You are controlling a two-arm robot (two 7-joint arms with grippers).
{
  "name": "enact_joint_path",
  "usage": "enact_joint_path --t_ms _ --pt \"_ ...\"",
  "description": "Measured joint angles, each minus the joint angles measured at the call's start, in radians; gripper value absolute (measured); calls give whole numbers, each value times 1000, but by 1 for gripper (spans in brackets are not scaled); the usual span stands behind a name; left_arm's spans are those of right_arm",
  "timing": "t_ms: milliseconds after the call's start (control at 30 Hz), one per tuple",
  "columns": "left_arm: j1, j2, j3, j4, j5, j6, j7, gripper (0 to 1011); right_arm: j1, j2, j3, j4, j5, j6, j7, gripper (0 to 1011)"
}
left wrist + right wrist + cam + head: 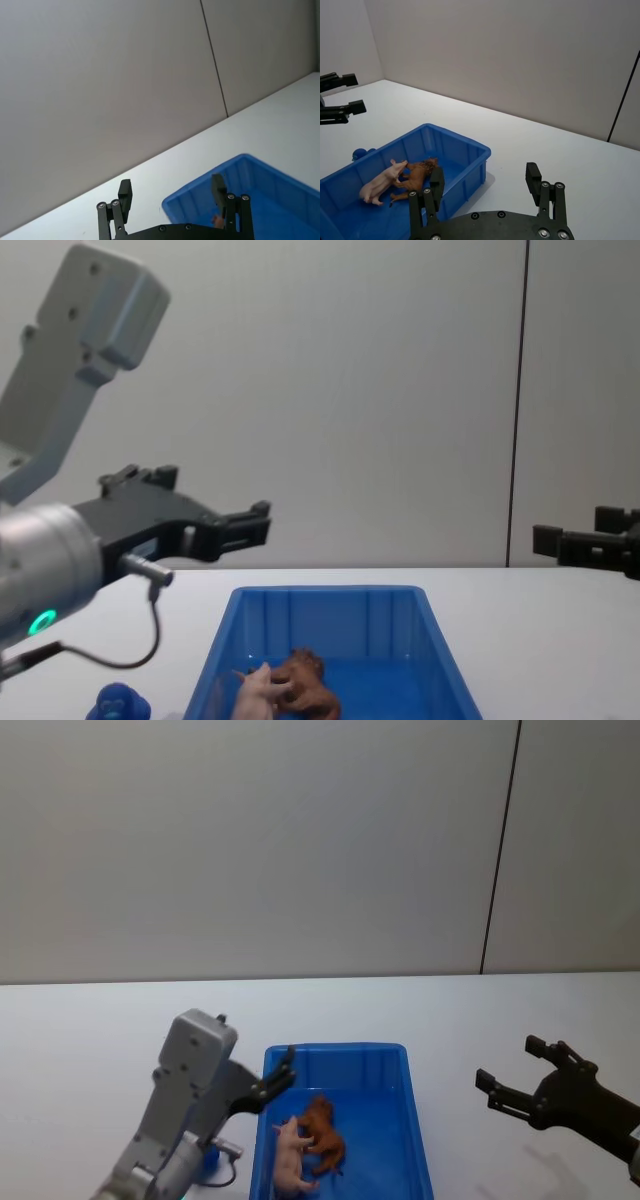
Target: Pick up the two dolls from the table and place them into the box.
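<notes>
- The small blue toy [211,1156] sits on the table [90,1020] just outside the left wall of the box [345,1050], beneath the left arm; it is no part of the job and best left alone
- The left claw [275,1082] hangs wide and empty over the box's left rim, clear of what lies inside
- Both dolls are in the box: the pig [290,1160] and the lion [322,1132] lie touching on its floor, so the task looks done
- The right claw [509,1062] hovers wide and empty, well apart to the box's right, above bare table with free room to draw back
</notes>
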Motion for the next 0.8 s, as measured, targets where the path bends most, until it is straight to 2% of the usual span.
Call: enact_joint_path --t_ms 200,467,800 --pt "40 38 -15 -25 -26 38 35 1002 -3 4 3 -1 1 -3 -1 1001" --pt "82 75 -33 -26 -64 62 56 1002 -6 6 4 -2 3 -6 -1 1001" --pt "93 86 -48 25 -84 67 43 1002 -7 8 5 -3 4 -8 -1 1001"
